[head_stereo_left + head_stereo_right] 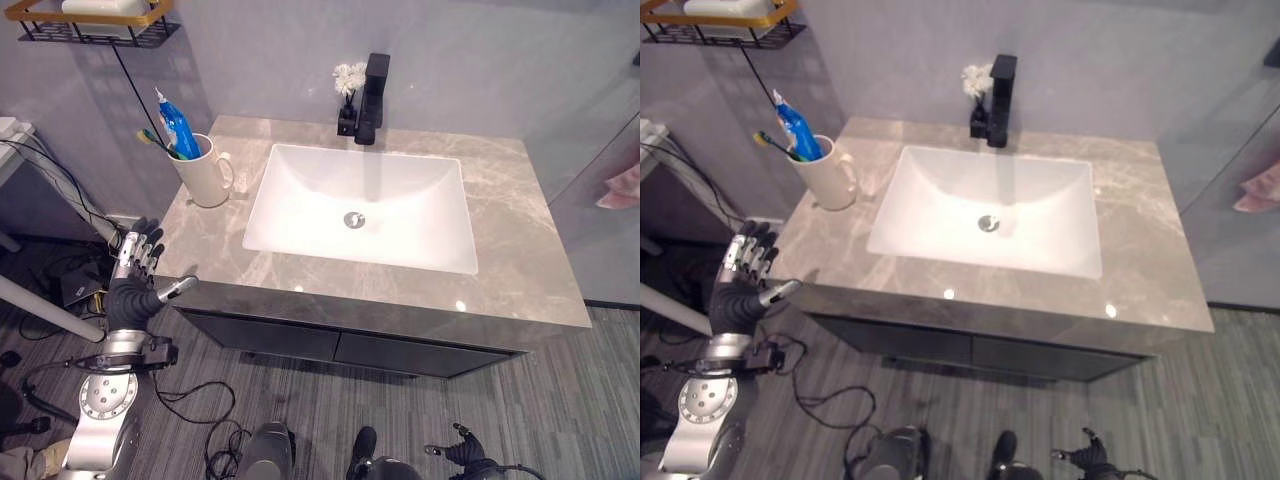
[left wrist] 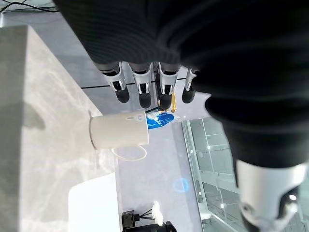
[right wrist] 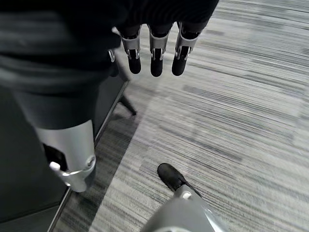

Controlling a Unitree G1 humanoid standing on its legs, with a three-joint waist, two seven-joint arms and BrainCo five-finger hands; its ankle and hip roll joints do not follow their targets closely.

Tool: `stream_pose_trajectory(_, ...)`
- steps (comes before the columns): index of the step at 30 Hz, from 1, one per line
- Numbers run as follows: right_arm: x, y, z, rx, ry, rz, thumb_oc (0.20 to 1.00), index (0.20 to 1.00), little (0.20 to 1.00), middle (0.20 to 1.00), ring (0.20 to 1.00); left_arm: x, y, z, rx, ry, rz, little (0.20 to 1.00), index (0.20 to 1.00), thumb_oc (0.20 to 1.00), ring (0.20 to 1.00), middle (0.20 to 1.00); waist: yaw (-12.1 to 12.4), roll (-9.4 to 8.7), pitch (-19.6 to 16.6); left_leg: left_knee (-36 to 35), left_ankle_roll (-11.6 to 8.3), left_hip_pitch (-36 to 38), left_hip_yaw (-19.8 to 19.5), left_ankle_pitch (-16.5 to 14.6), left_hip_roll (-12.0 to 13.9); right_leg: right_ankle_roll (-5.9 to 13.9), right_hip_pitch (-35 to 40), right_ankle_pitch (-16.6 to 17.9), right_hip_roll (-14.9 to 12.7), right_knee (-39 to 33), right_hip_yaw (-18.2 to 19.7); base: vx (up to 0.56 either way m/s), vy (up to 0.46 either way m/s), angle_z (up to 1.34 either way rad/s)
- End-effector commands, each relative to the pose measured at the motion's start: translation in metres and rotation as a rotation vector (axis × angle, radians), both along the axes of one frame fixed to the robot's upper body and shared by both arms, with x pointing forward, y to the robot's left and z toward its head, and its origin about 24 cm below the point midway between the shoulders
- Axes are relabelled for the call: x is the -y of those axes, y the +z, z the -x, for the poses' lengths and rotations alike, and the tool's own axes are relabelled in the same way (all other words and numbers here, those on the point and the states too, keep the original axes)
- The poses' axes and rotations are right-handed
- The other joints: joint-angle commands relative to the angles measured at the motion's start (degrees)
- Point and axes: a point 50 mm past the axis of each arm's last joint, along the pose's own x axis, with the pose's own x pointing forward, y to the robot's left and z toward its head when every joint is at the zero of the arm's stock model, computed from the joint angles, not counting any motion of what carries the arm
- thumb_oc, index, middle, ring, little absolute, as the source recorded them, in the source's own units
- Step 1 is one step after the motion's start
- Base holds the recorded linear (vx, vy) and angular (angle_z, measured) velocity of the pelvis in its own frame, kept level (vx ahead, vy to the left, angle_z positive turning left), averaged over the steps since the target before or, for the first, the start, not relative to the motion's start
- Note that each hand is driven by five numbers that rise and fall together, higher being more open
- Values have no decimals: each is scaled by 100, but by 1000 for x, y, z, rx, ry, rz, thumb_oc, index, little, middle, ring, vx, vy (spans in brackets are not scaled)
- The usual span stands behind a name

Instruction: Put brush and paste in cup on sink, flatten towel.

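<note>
Left eye view: left hand (image 1: 135, 275) open, empty, beside counter (image 1: 520, 250); right hand (image 3: 154, 53) likewise, low.

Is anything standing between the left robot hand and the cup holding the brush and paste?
Nothing visible does. The left robot hand hangs open off the counter's left edge, and bare counter separates it from the cup.

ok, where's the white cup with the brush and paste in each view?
Left eye view: cup on the counter's back left corner, left of the basin.
Right eye view: same corner.
Left wrist view: cup lies sideways in the picture, past the left hand's fingertips.
Right wrist view: not in it.
Shared landmark: black faucet.
</note>
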Motion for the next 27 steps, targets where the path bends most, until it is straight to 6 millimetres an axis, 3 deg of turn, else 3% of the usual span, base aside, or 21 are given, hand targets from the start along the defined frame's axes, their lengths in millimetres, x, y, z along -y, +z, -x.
stream_pose_trajectory(1, 8, -2, 15, -50, 20, 34, 1000, 1000, 1000, 1000, 1000, 5, 24, 9, 137, -14, 9, 1000, 1000, 1000, 1000, 1000, 63, 107, -207, -244, 104, -147, -240, 1129, -12, 394, 468, -417, 94, 74, 141, 206, 201, -23)
stream_pose_trajectory(2, 7, -4, 20, -70, 19, 26, 1000, 1000, 1000, 1000, 1000, 6, 22, 10, 129, -27, 26, 1000, 1000, 1000, 1000, 1000, 61, 110, -242, -226, 126, 1, -320, 896, -66, 438, 506, -493, 23, 146, 240, 198, 186, -30)
stream_pose_trajectory(6, 8, -7, 30, -107, 14, 24, 1000, 1000, 1000, 1000, 1000, 6, 17, 15, 92, -52, 19, 1000, 1000, 1000, 1000, 1000, 89, 91, -404, -381, 277, 193, -239, 786, -327, 538, 581, -365, -203, 161, 328, 197, 197, -36)
stream_pose_trajectory(10, -4, -5, 12, -52, 35, -7, 1000, 1000, 1000, 1000, 1000, 1, 16, 20, 70, -41, 6, 1000, 1000, 1000, 1000, 1000, 199, 21, -437, -472, 447, 248, -58, 682, -525, 709, 467, -208, -420, 148, 434, 106, 168, -5)
stream_pose_trajectory(11, -8, -3, 4, -29, 54, -12, 1000, 1000, 1000, 1000, 1000, 1, 16, 20, 70, -38, 8, 925, 925, 925, 925, 925, 237, 2, -440, -489, 467, 223, -30, 684, -544, 734, 404, -175, -450, 152, 459, 32, 103, -2)
stream_pose_trajectory(12, -13, -1, -6, -1, 75, -22, 1000, 1000, 1000, 1000, 1000, 1, 16, 20, 68, -38, 14, 445, 445, 445, 445, 445, 269, -11, -434, -496, 489, 189, -14, 682, -572, 756, 353, -144, -477, 159, 477, 33, 87, -2)
stream_pose_trajectory(14, -23, 5, -25, 68, 122, -38, 1000, 1000, 1000, 1000, 1000, 1, 16, 20, 67, -36, 31, 319, 319, 319, 319, 319, 315, -32, -434, -578, 531, 183, 3, 674, -609, 802, 276, -126, -510, 168, 488, 44, 92, -5)
stream_pose_trajectory(15, -29, 11, -39, 126, 162, -46, 1000, 1000, 1000, 1000, 1000, 3, 17, 20, 71, -47, 27, 200, 200, 200, 200, 200, 348, -57, -406, -525, 607, 161, -14, 575, -667, 838, 189, -108, -559, 285, 527, 42, 78, -9)
stream_pose_trajectory(19, -29, 15, -43, 160, 181, -53, 1000, 1000, 1000, 1000, 1000, 7, 22, 21, 78, -87, 5, 200, 200, 200, 200, 200, 340, -79, -345, -260, 751, 111, -81, 381, -811, 914, 48, 38, -722, 807, 575, 33, 101, -2)
stream_pose_trajectory(20, -28, 15, -41, 160, 179, -50, 1000, 1000, 1000, 1000, 1000, 8, 23, 21, 75, -104, -16, 200, 200, 200, 200, 200, 319, -68, -320, -191, 824, 131, -148, 324, -908, 941, -97, 224, -804, 1216, 623, 71, 228, 21)
stream_pose_trajectory(21, -22, 19, -40, 178, 180, -40, 1000, 1000, 1000, 1000, 1000, 13, 27, 22, 75, -144, -51, 200, 200, 200, 200, 200, 224, 6, -238, -55, 965, 189, -261, 227, -1105, 926, -393, 801, -934, 2012, 803, 54, 249, 32)
stream_pose_trajectory(23, -21, 19, -40, 179, 182, -40, 1000, 1000, 1000, 1000, 1000, 13, 26, 21, 70, -156, -49, 200, 200, 200, 200, 200, 180, 96, -159, -58, 1000, 238, -321, 232, -1102, 863, -589, 817, -875, 2333, 865, 42, 162, 52)
stream_pose_trajectory(24, -16, 20, -38, 182, 177, -27, 1000, 1000, 1000, 1000, 1000, 18, 25, 24, 65, -191, -37, 200, 200, 200, 200, 200, 134, 178, -76, -76, 1040, 367, -424, 136, -1157, 771, -784, 520, -647, 2416, 970, 108, 60, 34)
stream_pose_trajectory(25, -13, 19, -35, 169, 164, -23, 1000, 1000, 1000, 1000, 1000, 21, 22, 23, 58, -211, -3, 200, 200, 200, 200, 200, 73, 226, -84, -190, 1020, 442, -553, 177, -1161, 666, -962, 228, -369, 2133, 1105, 159, 62, 8)
stream_pose_trajectory(27, -10, 16, -32, 143, 151, -17, 1000, 1000, 1000, 1000, 1000, 22, 18, 25, 35, -238, 18, 200, 200, 200, 200, 200, 29, 249, -56, -293, 944, 556, -613, 181, -1170, 677, -1026, 216, -407, 1344, 1073, 151, -56, 15)
